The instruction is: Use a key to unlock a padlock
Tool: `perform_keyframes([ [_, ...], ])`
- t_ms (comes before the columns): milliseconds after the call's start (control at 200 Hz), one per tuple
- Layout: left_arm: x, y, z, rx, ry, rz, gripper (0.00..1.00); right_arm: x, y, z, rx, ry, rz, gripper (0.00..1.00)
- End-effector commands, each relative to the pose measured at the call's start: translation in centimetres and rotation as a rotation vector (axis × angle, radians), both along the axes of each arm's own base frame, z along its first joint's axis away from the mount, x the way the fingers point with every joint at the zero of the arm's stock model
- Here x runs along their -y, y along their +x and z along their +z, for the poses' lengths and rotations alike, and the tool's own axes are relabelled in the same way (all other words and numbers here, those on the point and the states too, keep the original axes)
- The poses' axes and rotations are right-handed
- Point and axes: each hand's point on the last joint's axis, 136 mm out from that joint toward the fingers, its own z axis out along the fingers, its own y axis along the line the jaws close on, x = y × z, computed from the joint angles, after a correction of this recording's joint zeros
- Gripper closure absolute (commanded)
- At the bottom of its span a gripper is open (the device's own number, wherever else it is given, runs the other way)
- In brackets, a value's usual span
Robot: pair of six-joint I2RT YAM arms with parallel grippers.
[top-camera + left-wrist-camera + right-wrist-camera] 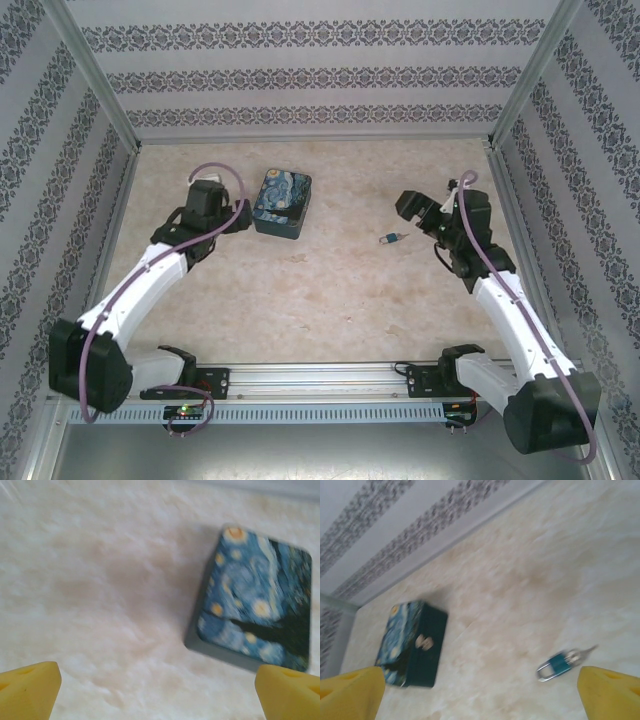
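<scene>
The right gripper [480, 695] is spread wide, its two yellow fingertips [610, 694] at the bottom corners of its wrist view with nothing between them but bare table [330, 300]; it holds nothing. Ahead of those tips, much nearer the fingertip on the view's right than the other one, lies the padlock [559, 664]: a small blue body flat on the table, with its silver shackle toward the left of the view. From the opposite end of the body a thin pale sliver, the key [585, 652], runs up and to the right. The blur hides whether it sits in the lock or only touches it. From above, the padlock is a small blue speck near the right gripper, on the side toward the table's middle and a little nearer the arm bases, apart from the fingers. Farther out, well apart from the padlock toward the left arm, stands the blue swirl-patterned tin [283, 203], and beyond it in the right wrist view rises the striped wall [395, 520]. The left gripper [160, 690] is also spread wide and holds nothing. The tin lies ahead of it toward the view's right, its near corner just beyond that side's fingertip, not touching. From above, the tin sits just beside that gripper, on the side toward the table's middle.
</scene>
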Motion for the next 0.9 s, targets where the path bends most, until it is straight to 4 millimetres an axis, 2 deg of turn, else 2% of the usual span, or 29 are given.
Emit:
perform_keyframes([
  [0, -3.7, 0.5, 3.1, 0.208, 0.139, 0.101, 0.0, 5.4, -0.7, -0.5, -0.036, -0.195, -0.205, 0.02],
  [60, -4.9, 0.2, 3.3, 0.255, 0.191, 0.125, 0.0, 7.4, -0.8, -0.4, -0.012, -0.253, -0.304, 0.02],
  [140, -6.1, -0.1, 2.3, 0.251, 0.243, 0.137, 0.0, 8.9, -0.7, -0.4, 0.016, -0.327, -0.362, 0.02],
  [245, -7.2, 0.0, 0.0, 0.224, 0.28, 0.132, 0.0, 9.6, -0.4, -1.0, 0.032, -0.393, -0.374, 0.02],
  [430, -8.3, 0.6, -4.4, 0.26, 0.297, 0.161, 0.0, 9.1, 0.3, -2.4, 0.094, -0.477, -0.303, 0.02],
  [665, -7.0, 1.7, -9.3, 0.344, 0.257, 0.042, 0.0, 10.7, 0.0, -6.1, 0.071, -0.614, -0.329, 0.02],
  [734, -7.1, 2.7, -10.9, 0.3, 0.243, 0.024, 0.01, 11.0, 0.1, -6.8, 0.104, -0.623, -0.345, 0.02],
  [824, -7.2, 3.5, -11.5, 0.248, 0.183, -0.013, 0.01, 11.0, 0.3, -7.5, 0.154, -0.65, -0.347, 0.02],
  [849, -7.3, 3.6, -11.5, 0.261, 0.176, -0.015, 0.01, 11.0, 0.7, -7.0, 0.185, -0.655, -0.354, 0.02],
  [859, -7.3, 3.6, -11.4, 0.263, 0.175, -0.016, 0.01, 11.0, 0.4, -7.9, 0.173, -0.662, -0.347, 0.02],
  [894, -7.3, 3.5, -11.6, 0.245, 0.17, -0.018, 0.01, 11.0, 0.5, -8.4, 0.186, -0.676, -0.342, 0.02],
])
